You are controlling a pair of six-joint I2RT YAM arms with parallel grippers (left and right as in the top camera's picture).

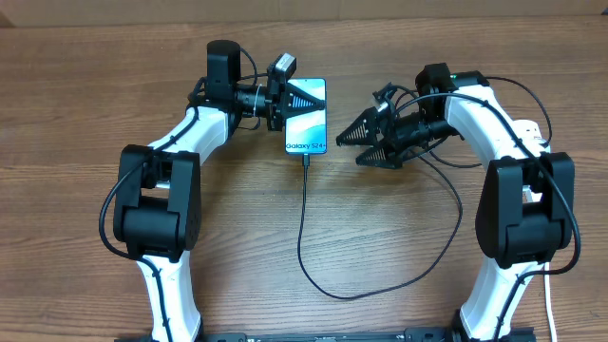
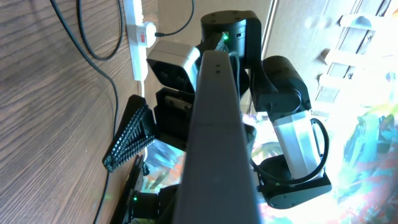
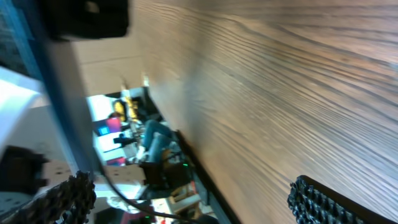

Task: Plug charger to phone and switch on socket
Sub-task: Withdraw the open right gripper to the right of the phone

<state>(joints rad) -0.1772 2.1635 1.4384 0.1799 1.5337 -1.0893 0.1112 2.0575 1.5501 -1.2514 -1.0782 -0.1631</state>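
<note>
1. Left gripper (image 1: 302, 100): clamped on phone (image 1: 310, 142) at its far end.
2. Right gripper (image 1: 348, 151): jaws wide, empty, near phone's right side, apart from it.
3. Charger (image 1: 302, 209): plug tip at phone's near end; cable curves across table (image 1: 95, 95).
4. Socket (image 2: 137, 25): on table, shown in left wrist view only.

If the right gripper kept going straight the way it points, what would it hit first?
Probably the phone: the open right gripper points at its lower end, near where the black cable joins it. Height is hard to judge from above, so it might pass over.
</note>
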